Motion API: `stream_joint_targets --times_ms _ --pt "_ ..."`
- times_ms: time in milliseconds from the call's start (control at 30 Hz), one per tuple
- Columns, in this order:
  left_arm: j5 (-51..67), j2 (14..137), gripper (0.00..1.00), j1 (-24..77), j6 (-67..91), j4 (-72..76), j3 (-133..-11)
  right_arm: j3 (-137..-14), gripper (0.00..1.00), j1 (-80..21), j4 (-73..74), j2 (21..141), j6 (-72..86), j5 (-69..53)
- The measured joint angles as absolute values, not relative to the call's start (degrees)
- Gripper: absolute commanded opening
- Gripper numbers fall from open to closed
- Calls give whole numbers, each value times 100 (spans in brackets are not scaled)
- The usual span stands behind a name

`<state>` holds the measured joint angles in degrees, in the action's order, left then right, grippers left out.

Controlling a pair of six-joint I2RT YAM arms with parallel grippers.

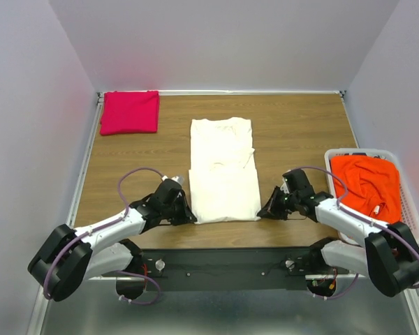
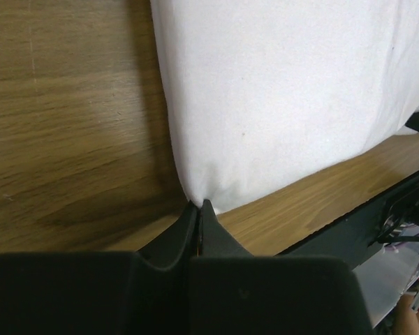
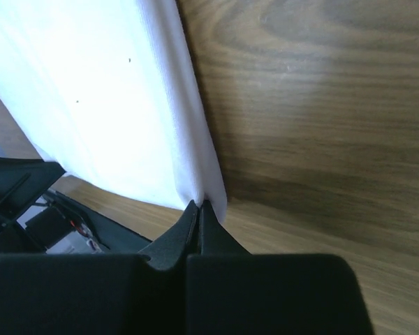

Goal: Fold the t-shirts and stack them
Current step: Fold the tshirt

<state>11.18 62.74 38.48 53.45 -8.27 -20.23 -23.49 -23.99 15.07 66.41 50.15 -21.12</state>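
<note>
The plain cream-white cotton t-shirt (image 1: pixel 222 171) lies flat in the middle of the brown wooden table (image 1: pixel 293 132), folded into a long narrow strip that runs from just short of the near edge towards the far edge. Its long sides are straight, with bare wood open on both flanks; a short band of wood shows between its near hem and the table's near edge.

The left gripper (image 1: pixel 190 218) sits at the strip's near-left corner. In the left wrist view its black fingers (image 2: pixel 181 241) are clenched together with the corner of the cloth (image 2: pixel 286 91) pinched between the tips, and the fabric puckers towards them. The right gripper (image 1: pixel 262 211) mirrors this at the near-right corner, its jaws pressed tight on the hem (image 3: pixel 91 105) where it meets the tips (image 3: pixel 197 208). Both grippers are low, at table level.

Further out, a folded magenta-pink t-shirt (image 1: pixel 129 112) rests in the far-left corner of the table, well apart from the arms. At the right edge a crumpled orange-red t-shirt (image 1: pixel 366 181) fills the white plastic laundry basket (image 1: pixel 356 151), near the right arm's forearm.
</note>
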Motion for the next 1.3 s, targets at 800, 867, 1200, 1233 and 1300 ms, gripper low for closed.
stream_joint_targets --times_ms 800,867,1200,1233,1300 --pt "823 4589 0 4602 5778 -1837 -2322 -2346 0 -2397 2591 4073 5177 -2364" --pt "823 4716 0 4515 5666 -1826 -2504 -2620 1 -2397 2624 4235 5133 -2222" --pt "1122 5721 0 3240 4718 -1680 -3505 -3962 0 -2397 2679 5642 4919 -1463" --pt "1155 5870 0 3151 4639 -1656 -3662 -4101 0 -2397 2668 5789 4895 -1385" --pt "1256 6106 0 3022 4477 -1559 -3918 -4414 1 -2397 2646 6121 4836 -1249"
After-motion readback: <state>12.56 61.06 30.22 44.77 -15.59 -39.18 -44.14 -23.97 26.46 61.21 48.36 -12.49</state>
